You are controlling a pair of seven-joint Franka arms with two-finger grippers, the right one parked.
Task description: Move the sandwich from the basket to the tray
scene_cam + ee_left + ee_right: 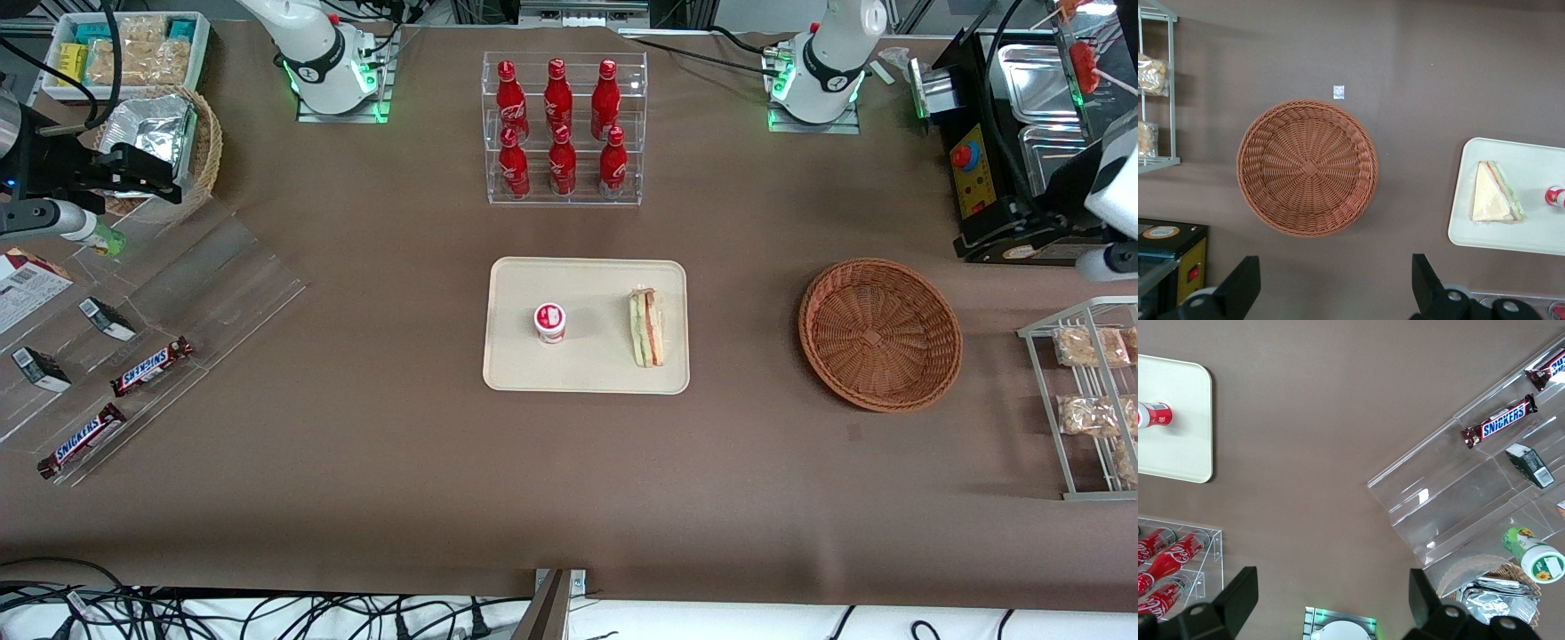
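The sandwich (648,327), a clear-wrapped wedge with red and green filling, lies on the cream tray (587,372) along the edge nearest the basket. It also shows in the left wrist view as the sandwich (1496,194) on the tray (1511,237). The reddish-brown wicker basket (880,333) holds nothing, and its woven floor (1307,167) is bare. My left gripper (1335,270) hangs open high over the table, a little farther from the front camera than the basket. Nothing is between its black fingers (1245,280).
A small red-and-white cup (549,323) stands on the tray. A clear rack of red bottles (562,129) stands farther back. A wire rack of snack packs (1089,396) and a black machine (1005,178) flank the basket. A clear stand with Snickers bars (151,366) lies toward the parked arm's end.
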